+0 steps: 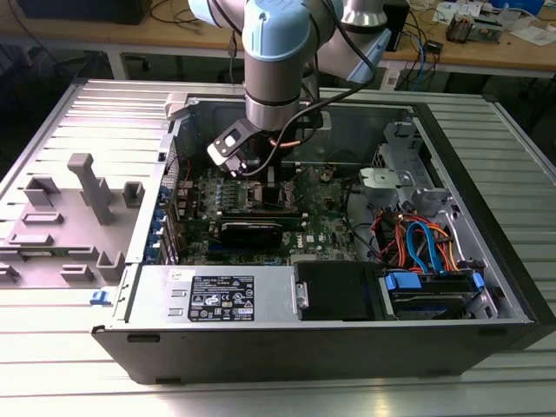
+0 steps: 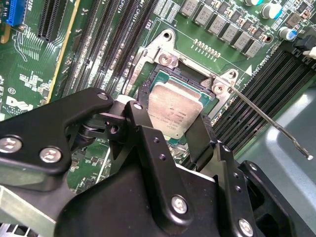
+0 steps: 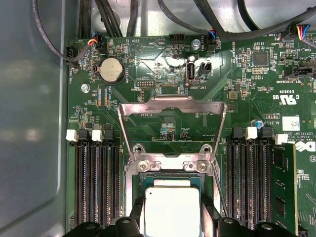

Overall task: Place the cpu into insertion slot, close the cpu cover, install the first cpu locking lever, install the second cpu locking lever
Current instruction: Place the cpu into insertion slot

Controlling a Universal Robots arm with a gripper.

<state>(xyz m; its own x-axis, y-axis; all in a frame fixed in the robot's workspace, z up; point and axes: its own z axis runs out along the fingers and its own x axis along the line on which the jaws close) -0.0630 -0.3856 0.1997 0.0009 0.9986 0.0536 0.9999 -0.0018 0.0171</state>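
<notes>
Case walls of the computer case (image 1: pixel 304 347) ring me on the tabletop (image 1: pixel 78 365) in the exterior view. My claw (image 1: pixel 254 174) reaches straight down onto the green motherboard (image 1: pixel 326 217), towards the exterior view's left, with cables and drive bays well apart on the exterior view's right.

In the second wrist view, my claw is narrowly parted and closed on the cpu (image 2: pixel 173 109), with a finger (image 2: pixel 201 140) against each of two opposite edges. The chip lies flat and square directly below me, within the rim of the insertion slot (image 2: pixel 183 74); I judge it seated or nearly so. One thin locking lever (image 2: pixel 266 118) slants away from the slot's corner, its long axis running along the memory slots (image 2: pixel 269 74).

In the first wrist view, the cpu cover (image 3: pixel 173 106) stands swung open on the far side of the slot from my claw, nothing lying between frame and chip. Memory slots flank both sides closely, so open room lies mainly upward.
</notes>
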